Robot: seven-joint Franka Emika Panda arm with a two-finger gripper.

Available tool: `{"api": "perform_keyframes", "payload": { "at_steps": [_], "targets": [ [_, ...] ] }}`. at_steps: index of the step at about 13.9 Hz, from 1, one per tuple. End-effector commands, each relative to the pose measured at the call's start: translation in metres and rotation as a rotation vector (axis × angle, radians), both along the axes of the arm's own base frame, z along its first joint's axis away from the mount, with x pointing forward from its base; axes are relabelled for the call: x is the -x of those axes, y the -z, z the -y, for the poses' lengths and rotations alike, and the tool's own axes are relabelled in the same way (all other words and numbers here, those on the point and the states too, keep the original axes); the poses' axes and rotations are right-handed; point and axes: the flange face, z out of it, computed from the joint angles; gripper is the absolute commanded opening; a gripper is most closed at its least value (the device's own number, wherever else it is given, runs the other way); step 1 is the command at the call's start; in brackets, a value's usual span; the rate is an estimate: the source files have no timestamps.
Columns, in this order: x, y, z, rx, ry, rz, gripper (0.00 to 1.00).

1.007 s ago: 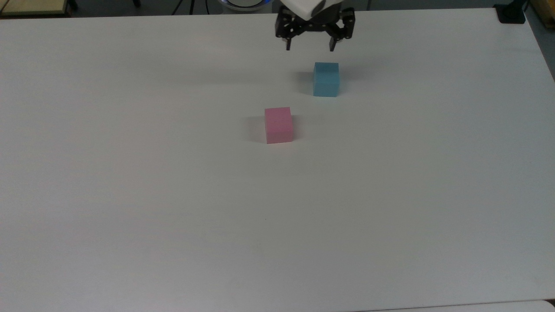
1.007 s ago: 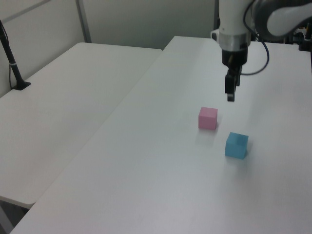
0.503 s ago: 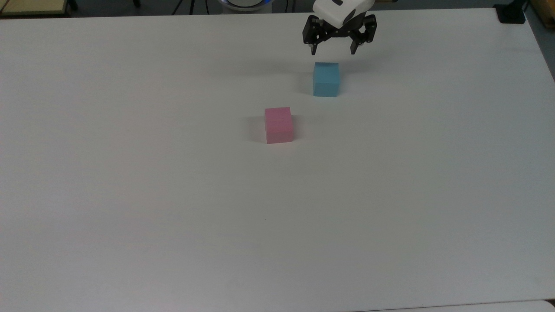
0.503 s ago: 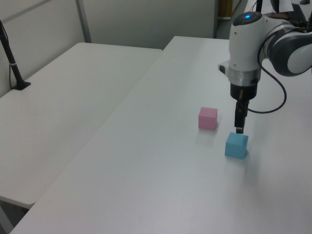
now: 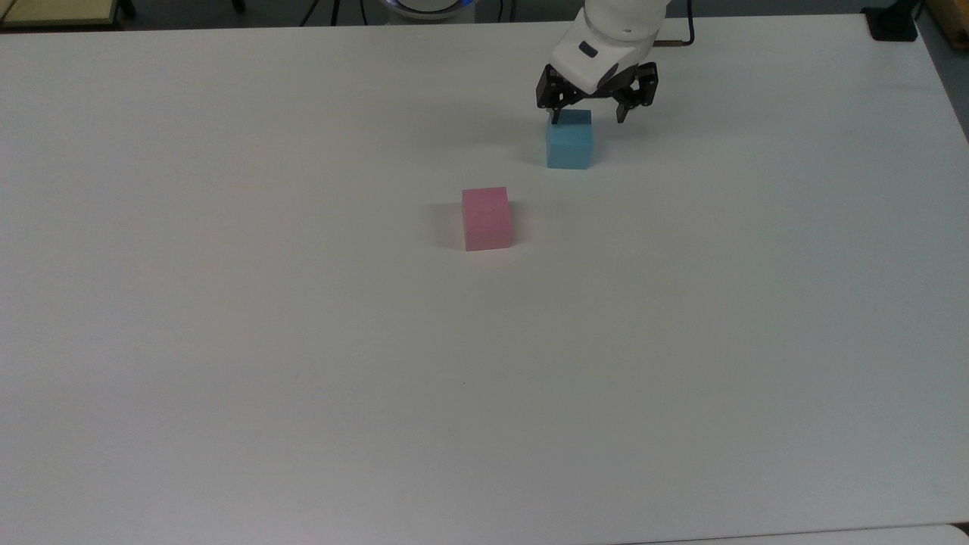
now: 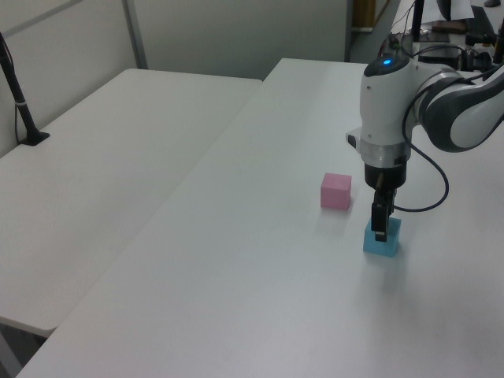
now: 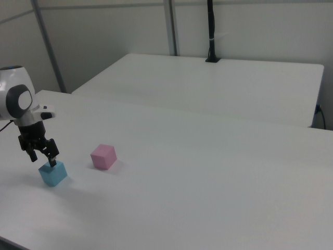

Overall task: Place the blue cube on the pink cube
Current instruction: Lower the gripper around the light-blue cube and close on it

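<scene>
A: Two cubes on the table (image 5: pixel 303 341), both resting flat on it. The blue cube (image 5: pixel 569 139) sits toward the far edge in the top view, up and to the top view's right of the pink cube (image 5: pixel 486 218). Near each other, not touching.

B: Confirmed from the sides. In the left view the blue cube (image 6: pixel 382 236) is nearer the camera and to the left view's right of the pink cube (image 6: pixel 336 190). In the right view the blue cube (image 7: pixel 52 173) is to the right view's left of the pink cube (image 7: pixel 103 156).

A: Pincer (image 5: pixel 587 118)?

B: Released, fingers spread wider than the blue cube. In the top view one fingertip overlaps the cube's upper left corner, the other hangs off past its right side. Pincer pointing down, low over the cube.

A: Touching it?

B: Cannot tell. In the left view the pincer (image 6: pixel 380 232) overlaps the cube's top; in the right view the pincer (image 7: pixel 42 159) sits at the cube's upper edge. No grasp visible.

A: Surroundings?

B: White arm (image 6: pixel 386 110) rising behind the cube; a second white table (image 7: pixel 208 88) beyond, with a black post (image 7: pixel 210 31) standing on it
</scene>
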Motion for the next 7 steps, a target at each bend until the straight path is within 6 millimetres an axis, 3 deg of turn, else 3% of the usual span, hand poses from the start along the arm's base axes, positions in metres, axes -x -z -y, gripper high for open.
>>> {"api": "perform_keyframes", "payload": {
  "at_steps": [1,5,7],
  "targets": [
    [-0.001,0.011,-0.003,-0.005,0.012,0.004,1.00],
    [-0.006,0.023,0.001,-0.003,0.008,0.008,1.00],
    [-0.007,0.033,0.001,0.011,-0.006,0.000,0.90]
  ]
}}
